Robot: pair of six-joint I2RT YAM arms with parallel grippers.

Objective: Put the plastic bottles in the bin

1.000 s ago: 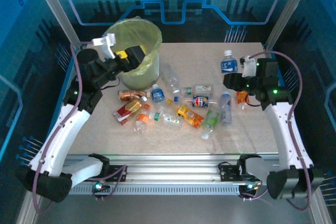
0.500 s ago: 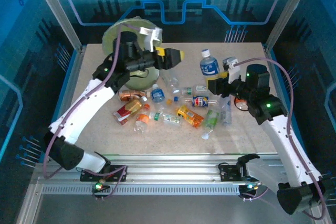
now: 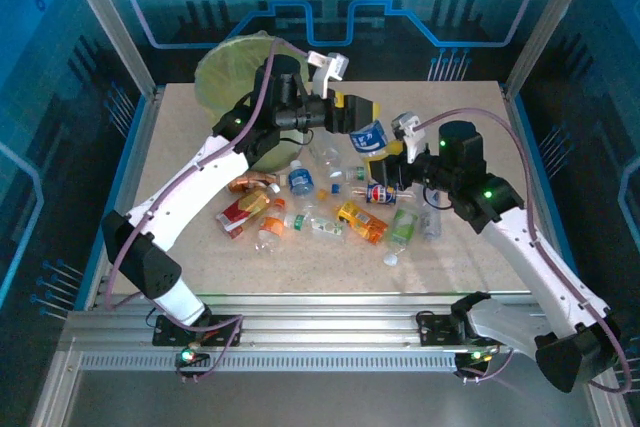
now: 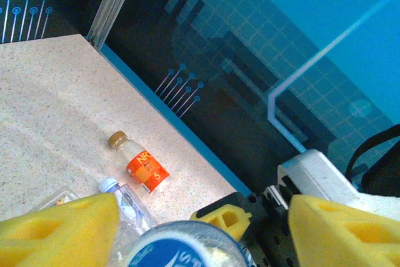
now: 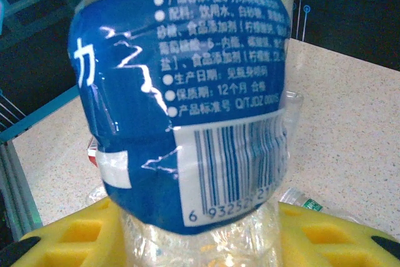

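Jaws of the right gripper (image 3: 388,155) are clamped on a blue-labelled bottle (image 3: 372,137), held up above the middle of the table (image 3: 470,247). From above, the left gripper (image 3: 360,117) reaches in from the left, and its yellow pads sit right at the top of that same bottle. The bin (image 3: 218,65), lined with yellow-green plastic, is at the far left of the table, partly hidden behind the left arm. The loose bottles (image 3: 360,219) lie scattered on the table below both grippers, some right beside the bin, among them ones with orange, red, green and blue labels.

In the left wrist view, the left gripper's pads (image 4: 59,232) stand apart with the end of the blue-labelled bottle (image 4: 181,248) between them. The bottle is close to the left pad, and a gap shows before the right one, so these jaws are open. Beyond, an orange-labelled bottle (image 4: 140,166) with a brown cap lies on the table near its blue edge, and a clear bottle (image 4: 124,199) with a pale cap lies just nearer.

In the right wrist view, the blue-labelled bottle (image 5: 181,123) stands upright. Its label carries white print and a barcode. Its clear lower part is pressed between the right gripper's two yellow pads (image 5: 69,239).
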